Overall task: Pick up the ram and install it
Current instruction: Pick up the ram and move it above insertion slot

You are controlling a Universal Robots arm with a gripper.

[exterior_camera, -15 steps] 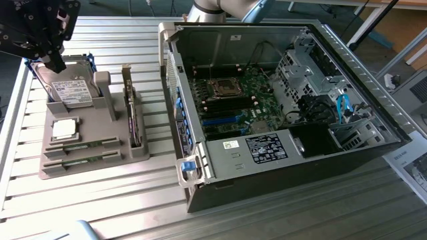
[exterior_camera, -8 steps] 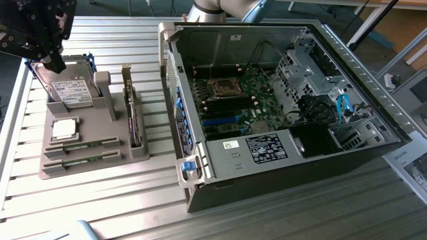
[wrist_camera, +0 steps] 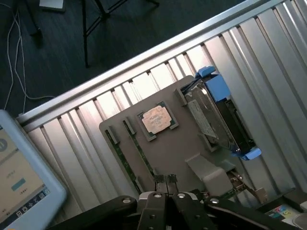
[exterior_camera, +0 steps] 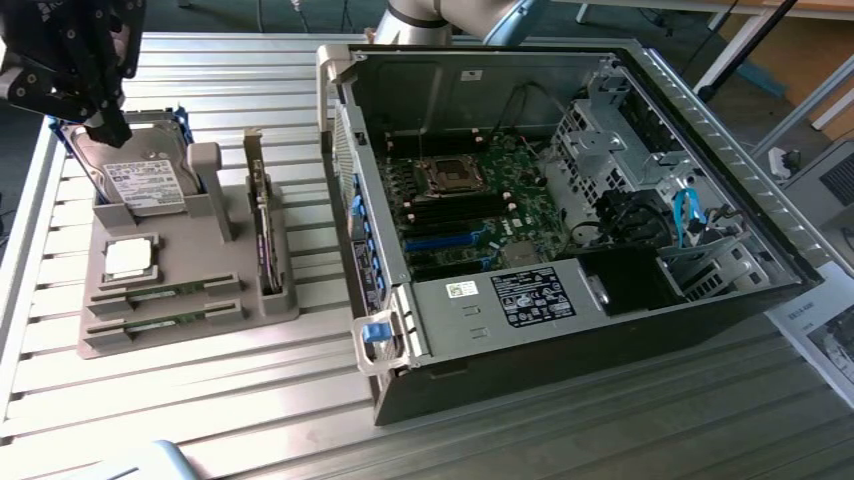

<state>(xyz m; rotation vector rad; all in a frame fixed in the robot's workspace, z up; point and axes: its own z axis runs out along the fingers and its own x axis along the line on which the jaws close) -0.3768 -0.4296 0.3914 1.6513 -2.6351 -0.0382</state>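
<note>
Exterior view | 2 ram sticks [exterior_camera: 163, 293] [exterior_camera: 154, 323] in tray [exterior_camera: 200, 262] | 1 processor [exterior_camera: 130, 258]

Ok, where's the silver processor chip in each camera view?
Exterior view: the processor chip lies on the gray holder at the exterior view's left, beside the hard drive.
Wrist view: the processor chip lies between the hard drive and the ram sticks.
Shared landmark: the hard drive.

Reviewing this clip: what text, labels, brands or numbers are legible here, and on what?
Nothing reads clearly enough to quote.
hard drive label: print too small.
power supply label: white print on black, blurred.
small sticker beside it: unreadable.
case sticker: unreadable.
paper sheet: print blurred.
tablet screen: blue marks, blurred.
processor: no readable marking.
</note>
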